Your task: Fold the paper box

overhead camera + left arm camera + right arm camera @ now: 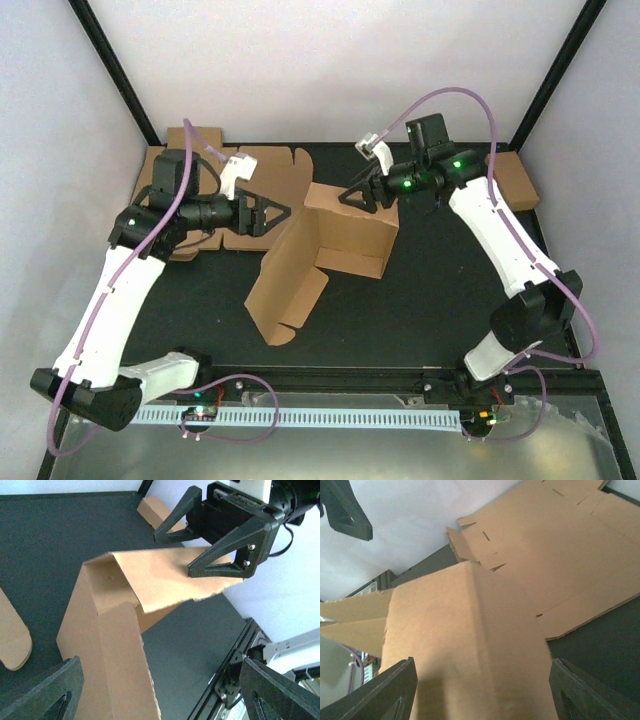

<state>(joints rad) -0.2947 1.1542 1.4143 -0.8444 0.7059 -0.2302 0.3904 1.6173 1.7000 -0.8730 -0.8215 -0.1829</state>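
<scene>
The paper box (345, 235) is brown corrugated cardboard, partly folded, in the middle of the black mat. One long wall (285, 280) stands up on its left and a panel stands at its back. My left gripper (275, 213) is open, level with the top of the left wall. In the left wrist view (165, 695) the box wall (115, 650) rises between its spread fingers. My right gripper (365, 193) is open at the back panel's top edge. In the right wrist view (485, 695) the panel (465, 640) fills the gap between its fingers. Neither gripper pinches the card.
Flat die-cut cardboard sheets (270, 170) lie at the back left, also in the right wrist view (570, 545). A small closed brown box (515, 178) sits at the back right by the frame post. White walls enclose the mat; a rail (330, 385) runs along the near edge.
</scene>
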